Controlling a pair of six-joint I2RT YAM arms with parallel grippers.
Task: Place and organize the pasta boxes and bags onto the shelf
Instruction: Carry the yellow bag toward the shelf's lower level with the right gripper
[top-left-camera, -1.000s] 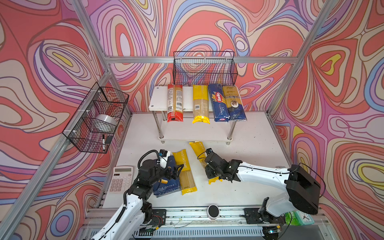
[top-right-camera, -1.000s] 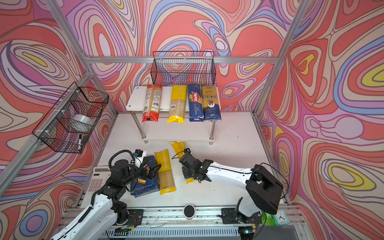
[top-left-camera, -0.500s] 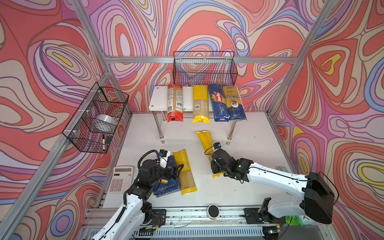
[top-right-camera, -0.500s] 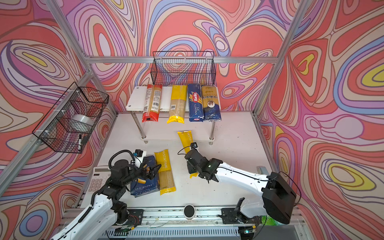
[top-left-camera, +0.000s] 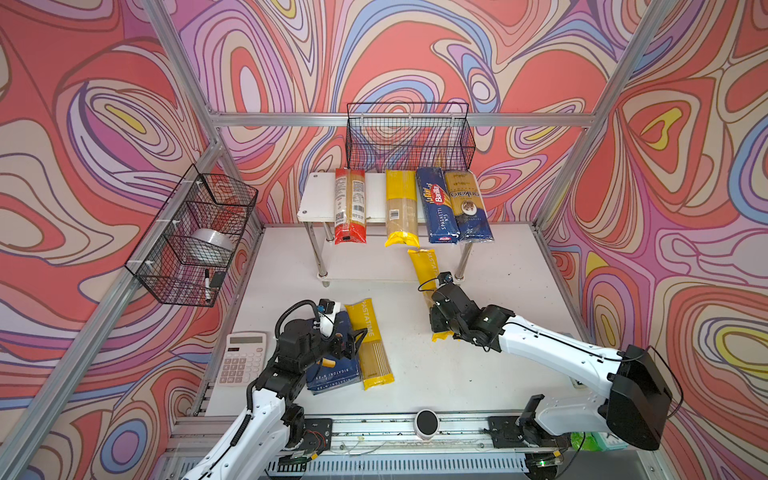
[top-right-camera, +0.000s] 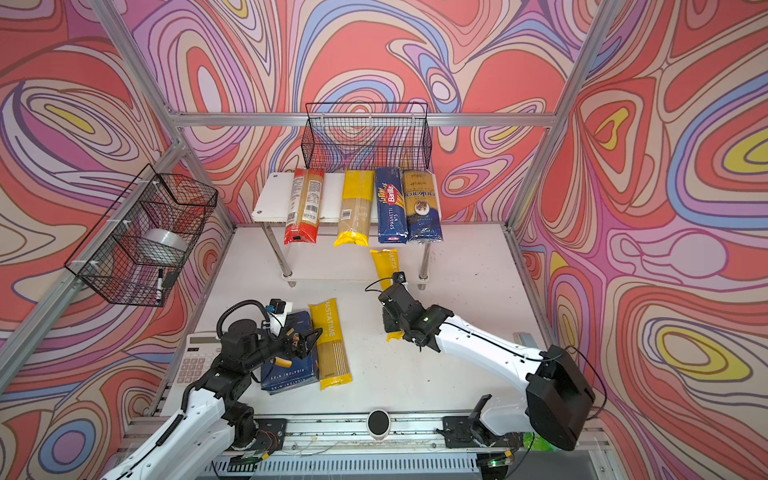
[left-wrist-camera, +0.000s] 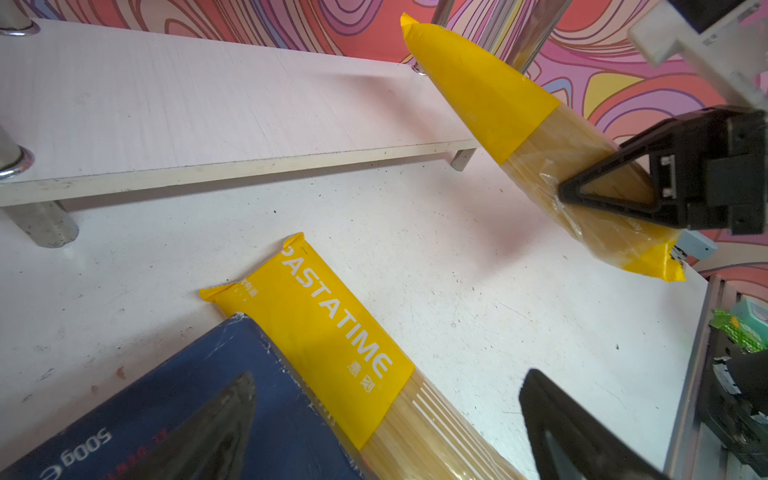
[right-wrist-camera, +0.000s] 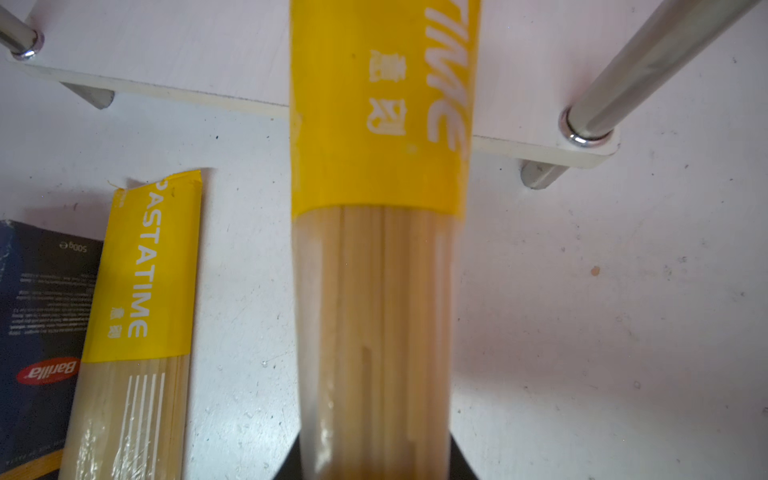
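Right hand grips a yellow bag; left hand open over blue box. Shelf top holds four packs; side basket holds tape.

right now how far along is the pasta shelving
Done: red bag, yellow bag, blue box and navy bag lie on top of the shelf. In hand: right fingers grip a second yellow bag. Left: third yellow bag and wide box, on the table.

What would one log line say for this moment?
right pincer: shut on yellow bag, tip over lower shelf board | left pincer: open near rigatoni box
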